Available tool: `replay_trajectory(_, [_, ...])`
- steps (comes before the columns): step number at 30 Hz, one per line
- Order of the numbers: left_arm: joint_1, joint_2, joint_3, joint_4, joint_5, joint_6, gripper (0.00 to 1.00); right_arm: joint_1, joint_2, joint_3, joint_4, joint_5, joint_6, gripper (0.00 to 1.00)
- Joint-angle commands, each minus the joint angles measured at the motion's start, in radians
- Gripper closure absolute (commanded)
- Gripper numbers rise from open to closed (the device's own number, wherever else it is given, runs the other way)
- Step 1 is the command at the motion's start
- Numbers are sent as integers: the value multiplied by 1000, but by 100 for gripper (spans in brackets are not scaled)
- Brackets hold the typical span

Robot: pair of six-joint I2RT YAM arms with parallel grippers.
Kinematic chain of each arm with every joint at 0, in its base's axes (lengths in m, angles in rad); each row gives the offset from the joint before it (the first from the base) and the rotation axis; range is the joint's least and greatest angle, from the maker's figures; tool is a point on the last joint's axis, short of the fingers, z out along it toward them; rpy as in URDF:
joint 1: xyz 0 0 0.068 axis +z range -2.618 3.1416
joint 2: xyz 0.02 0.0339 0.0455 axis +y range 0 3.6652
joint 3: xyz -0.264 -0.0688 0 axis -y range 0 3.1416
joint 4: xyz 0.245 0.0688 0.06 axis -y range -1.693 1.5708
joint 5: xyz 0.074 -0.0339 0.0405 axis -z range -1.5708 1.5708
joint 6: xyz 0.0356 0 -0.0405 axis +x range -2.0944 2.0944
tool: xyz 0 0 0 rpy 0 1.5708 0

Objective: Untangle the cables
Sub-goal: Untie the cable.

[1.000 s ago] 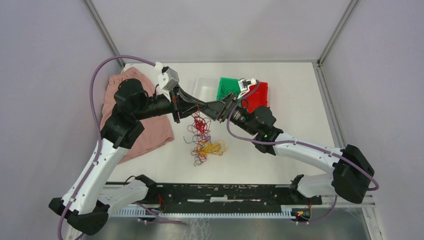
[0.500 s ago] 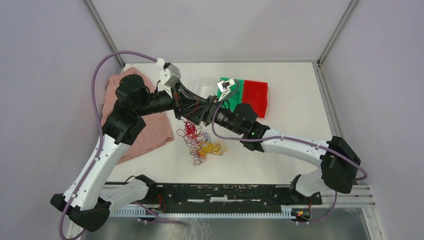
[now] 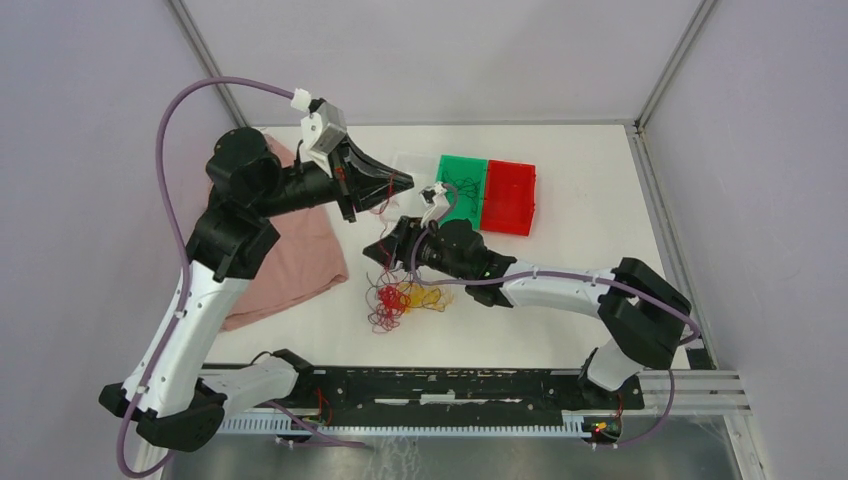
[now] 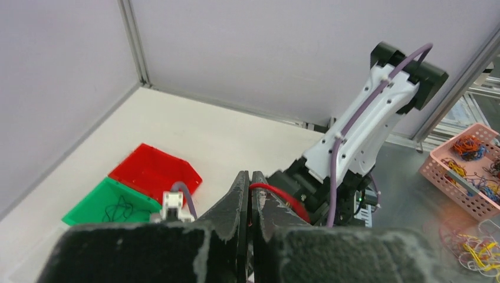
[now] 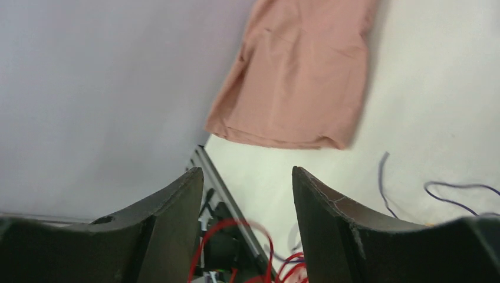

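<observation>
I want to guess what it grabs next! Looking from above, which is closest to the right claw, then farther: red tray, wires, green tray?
1. Wires, right by the right claw, near side.
2. Green tray, farther back, to its right.
3. Red tray, beyond the green one.

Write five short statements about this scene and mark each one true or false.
1. The left end effector is shut, with a red strand of the cables at its fingers. True.
2. The right end effector is shut too. False: its fingers stand apart.
3. The green tray and the red tray sit side by side, touching. True.
4. The pink cloth lies right of the trays. False: it lies left of them.
5. The main tangle of cables lies in the red tray. False: it lies on the table, outside both trays.
</observation>
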Motion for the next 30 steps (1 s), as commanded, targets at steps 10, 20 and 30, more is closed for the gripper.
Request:
replay_trajectory(10, [-5,58,275,-22,-99,150,97,5,65,-70,-93,133,-85,39])
replay_trajectory(20, [-4,122,465,28,-449,376,97,5,104,-135,-112,227,-113,42])
replay_trajectory(30, [-5,149,510,287,-767,625,97,6,111,-194,-122,300,-120,50])
